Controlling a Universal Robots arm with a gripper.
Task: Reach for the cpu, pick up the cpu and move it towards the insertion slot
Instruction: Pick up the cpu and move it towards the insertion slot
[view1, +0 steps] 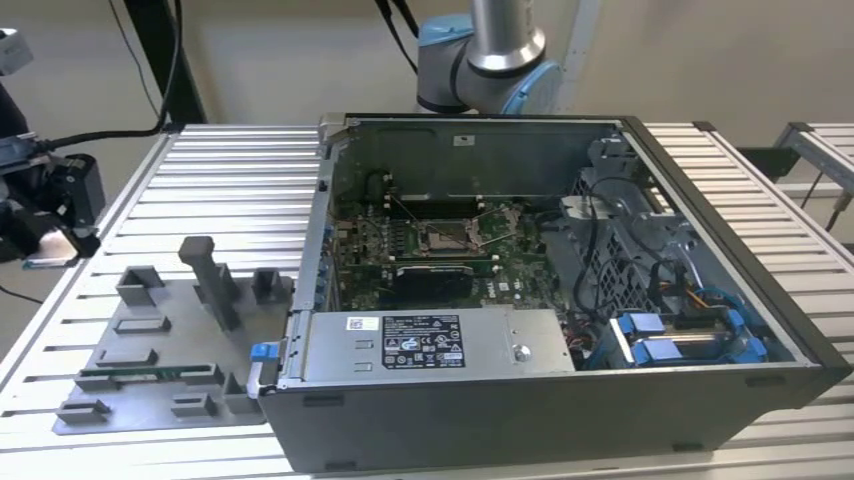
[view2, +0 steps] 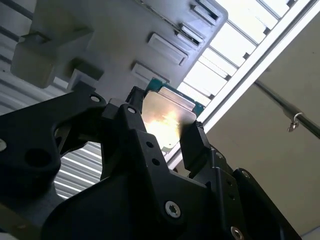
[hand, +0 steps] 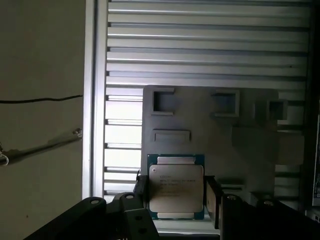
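At the exterior view's left, by the edge of the desk (view1: 200, 160), the claw (view1: 48, 250) hangs clenched on the cpu (hand: 176, 186), one finger on each side of it, lifted clear of the grey tray (view1: 147, 400). The pick-up looks done and the carry is in hand. The slot (view1: 447, 238) lies well to the right, deep inside the open computer case (view1: 534, 420), so the carry must clear the case wall and keep the chip level.
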